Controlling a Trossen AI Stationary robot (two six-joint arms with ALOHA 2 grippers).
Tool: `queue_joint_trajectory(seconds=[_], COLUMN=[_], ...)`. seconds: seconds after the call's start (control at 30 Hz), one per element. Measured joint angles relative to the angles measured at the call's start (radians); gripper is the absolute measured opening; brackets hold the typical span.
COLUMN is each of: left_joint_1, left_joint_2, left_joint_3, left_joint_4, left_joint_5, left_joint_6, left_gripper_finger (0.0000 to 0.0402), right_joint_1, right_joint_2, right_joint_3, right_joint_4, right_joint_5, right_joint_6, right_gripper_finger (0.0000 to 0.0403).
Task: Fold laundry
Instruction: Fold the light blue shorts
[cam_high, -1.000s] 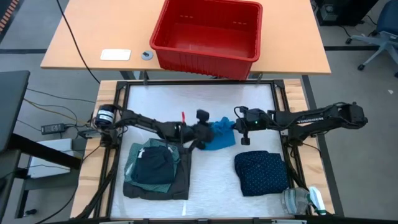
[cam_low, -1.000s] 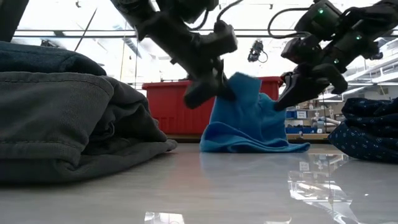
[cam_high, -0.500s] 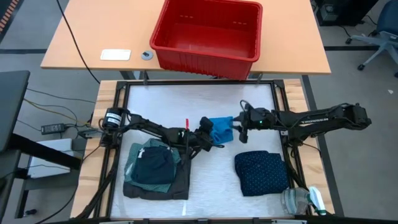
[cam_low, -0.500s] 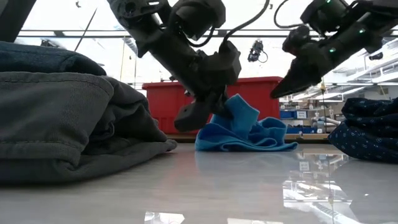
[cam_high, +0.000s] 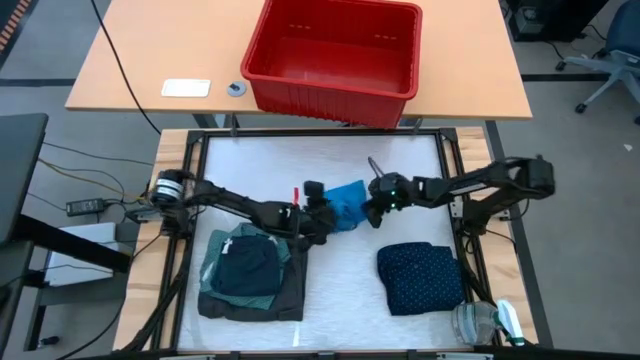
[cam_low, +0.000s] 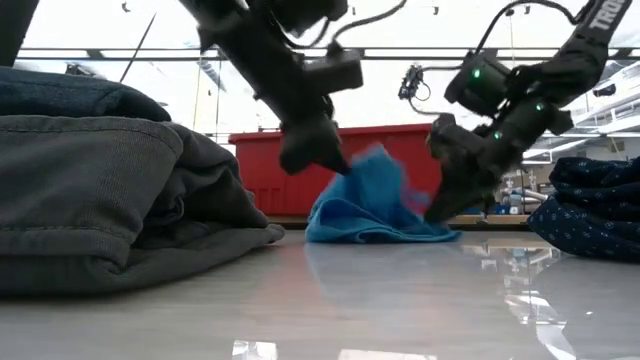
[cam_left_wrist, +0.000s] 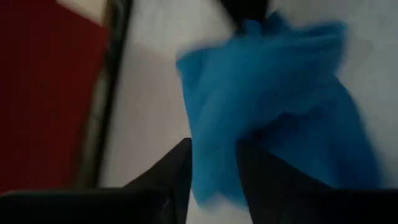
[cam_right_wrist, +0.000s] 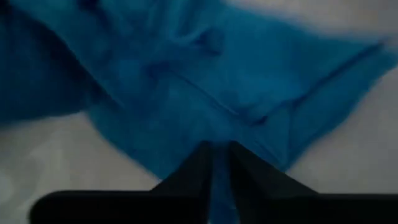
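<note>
A small bright blue piece of laundry lies crumpled in a heap at mid-table, its lower folds on the tabletop. My left gripper reaches it from the table's left and is opening around a raised fold. My right gripper comes from the right, low at the heap's right side, shut on the cloth. A folded stack of grey, teal and dark garments lies near left. A folded navy dotted piece lies near right. My left gripper has a bunched fold of the blue cloth between its two fingers, slanting down from the table's left. The fold stands up as the heap's peak; the rest lies on the table. My right gripper pinches the blue cloth's right-hand edge between its two nearly closed fingers, slanting down from the table's right. That edge is low, at or just above the tabletop. One layer or several, I cannot tell.
A red plastic basket stands on the wooden table beyond the far edge, with a white card to its left. A clear plastic item lies at the near right corner. Bare tabletop lies between the two folded piles.
My right gripper let go of the blue cloth, rose clear, rolled, then came down toward the table's left and took hold of the heap's right edge. The cloth has slumped from a tall drape into a lower heap and shifted slightly left.
</note>
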Motion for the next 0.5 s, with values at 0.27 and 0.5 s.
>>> queue_joint_trajectory(seconds=[0.27, 0.5], left_joint_1=[0.027, 0.058], left_joint_2=[-0.111, -0.110], left_joint_3=[0.000, 0.000], left_joint_4=[-0.284, -0.051], left_joint_5=[0.232, 0.346], left_joint_6=[-0.519, -0.622], left_gripper_finger=[0.0165, 0.0166], right_joint_1=[0.197, 0.305], right_joint_2=[0.001, 0.004], right_joint_3=[0.000, 0.001], right_joint_4=[0.013, -0.020], right_joint_5=[0.043, 0.121], right_joint_6=[0.141, 0.105], right_gripper_finger=[0.0007, 0.0020])
